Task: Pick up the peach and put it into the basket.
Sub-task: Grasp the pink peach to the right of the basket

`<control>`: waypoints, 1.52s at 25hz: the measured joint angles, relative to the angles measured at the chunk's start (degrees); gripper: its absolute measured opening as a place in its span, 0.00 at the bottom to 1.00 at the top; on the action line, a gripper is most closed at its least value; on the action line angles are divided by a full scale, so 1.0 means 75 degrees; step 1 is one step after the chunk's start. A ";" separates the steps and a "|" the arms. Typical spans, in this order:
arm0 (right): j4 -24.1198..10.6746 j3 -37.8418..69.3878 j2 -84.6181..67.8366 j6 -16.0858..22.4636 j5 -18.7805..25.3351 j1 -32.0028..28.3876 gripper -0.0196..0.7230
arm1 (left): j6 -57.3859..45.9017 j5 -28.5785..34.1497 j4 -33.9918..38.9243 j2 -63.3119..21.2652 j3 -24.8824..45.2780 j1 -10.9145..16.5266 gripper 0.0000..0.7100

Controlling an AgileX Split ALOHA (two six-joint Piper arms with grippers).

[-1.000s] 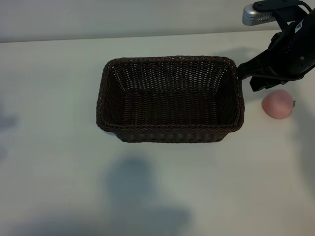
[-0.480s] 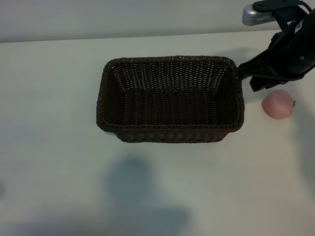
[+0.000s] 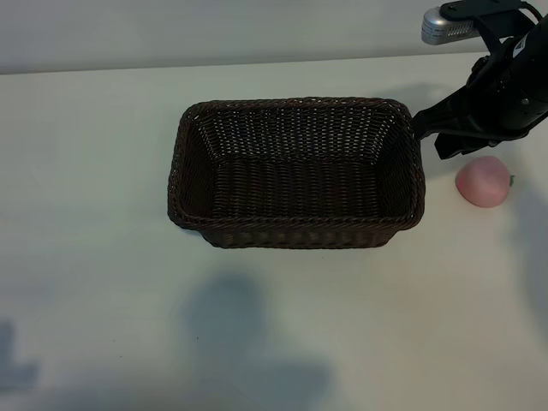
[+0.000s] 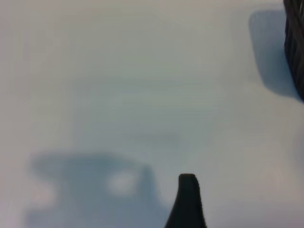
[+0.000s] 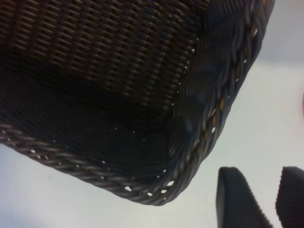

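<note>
The pale-pink peach point(image 3: 484, 181) lies on the white table just right of the basket point(image 3: 295, 224), a dark-brown wicker one with nothing in it. My right gripper point(image 3: 433, 137) hovers by the basket's far right corner, just behind and left of the peach, not touching it. In the right wrist view the right gripper point(image 5: 266, 202) is open, with bare table between its fingers and the basket corner point(image 5: 190, 161) close by. In the left wrist view one left finger point(image 4: 187, 202) hangs over bare table, holding nothing, with the basket wall point(image 4: 295, 42) far off.
The white table point(image 3: 94, 257) stretches around the basket on all sides. A silver and black camera sits at the far right on the right arm. Soft shadows point(image 3: 248, 342) lie on the table in front of the basket.
A faint shadow at the table's left edge has slid toward the front. The right arm, the peach and the basket have not moved.
</note>
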 joint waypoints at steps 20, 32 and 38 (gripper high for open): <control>-0.0454 0.0000 0.0000 0.0000 -0.0399 0.0000 0.38 | 0.0000 -0.0299 -0.0008 -0.1207 0.1043 0.0000 0.84; -0.1743 0.0000 0.0315 0.1029 -0.1003 -0.0034 0.50 | 0.0007 -0.0299 -0.0008 -0.1207 0.1045 0.0000 0.84; -0.1897 0.0000 0.1092 0.1225 -0.1023 -0.0479 0.71 | 0.0014 -0.0299 -0.0008 -0.1207 0.1045 0.0000 0.84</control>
